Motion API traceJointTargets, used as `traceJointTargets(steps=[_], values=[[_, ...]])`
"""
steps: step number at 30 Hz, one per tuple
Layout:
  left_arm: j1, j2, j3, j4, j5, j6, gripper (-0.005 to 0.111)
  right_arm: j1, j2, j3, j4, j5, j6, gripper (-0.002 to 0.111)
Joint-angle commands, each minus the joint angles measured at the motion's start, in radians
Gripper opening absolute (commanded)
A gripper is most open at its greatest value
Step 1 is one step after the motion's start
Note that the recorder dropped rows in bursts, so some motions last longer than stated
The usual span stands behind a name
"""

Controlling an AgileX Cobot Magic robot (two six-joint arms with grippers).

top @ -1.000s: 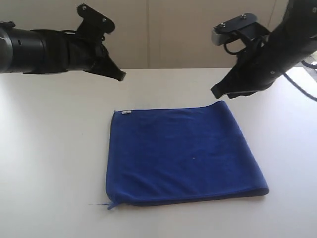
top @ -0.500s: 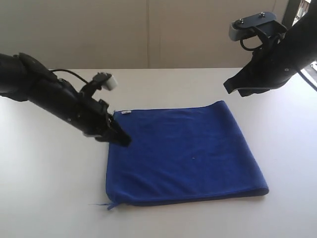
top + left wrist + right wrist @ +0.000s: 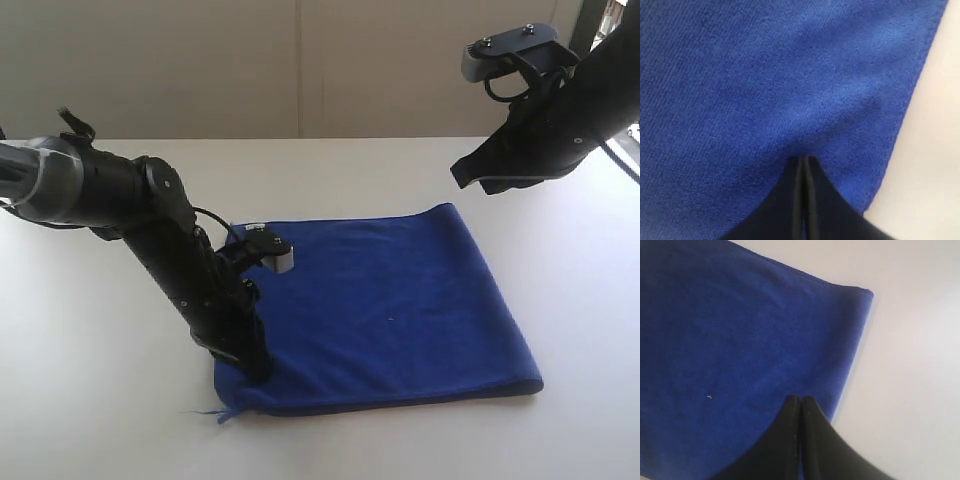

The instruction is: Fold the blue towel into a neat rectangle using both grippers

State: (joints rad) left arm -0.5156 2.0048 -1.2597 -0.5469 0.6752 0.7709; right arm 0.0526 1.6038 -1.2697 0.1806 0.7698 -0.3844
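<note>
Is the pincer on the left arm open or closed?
Shut. The left gripper shows both fingers pressed together, tips down on the blue towel near its edge.

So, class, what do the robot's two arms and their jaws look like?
Both arms are matt black. The left arm has a silver-grey section further back, a thin black cable and a small white-grey block near its wrist. The right arm carries a grey block with looping black cables. Each ends in narrow black jaws tapering to a point.

Towel (image 3: 390, 300) flat on table (image 3: 90, 400); left hand (image 3: 259, 373) on its near-left corner — right hand (image 3: 458, 178) above far-right corner
</note>
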Motion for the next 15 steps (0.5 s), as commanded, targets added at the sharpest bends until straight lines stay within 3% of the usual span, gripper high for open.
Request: traceJointTargets(steps=[1, 9, 15], values=[[-0.006, 0.023, 0.004, 0.192, -0.022, -0.129, 0.0, -0.007, -0.007, 0.004, 0.006, -0.015, 0.001, 0.0], [-0.002, 0.03, 0.004, 0.59, -0.049, -0.385, 0.0, -0.007, -0.007, 0.004, 0.006, -0.02, 0.001, 0.0], [0.057, 0.03, 0.002, 0.846, -0.112, -0.549, 0.0, -0.007, -0.007, 0.004, 0.034, -0.012, 0.001, 0.0]])
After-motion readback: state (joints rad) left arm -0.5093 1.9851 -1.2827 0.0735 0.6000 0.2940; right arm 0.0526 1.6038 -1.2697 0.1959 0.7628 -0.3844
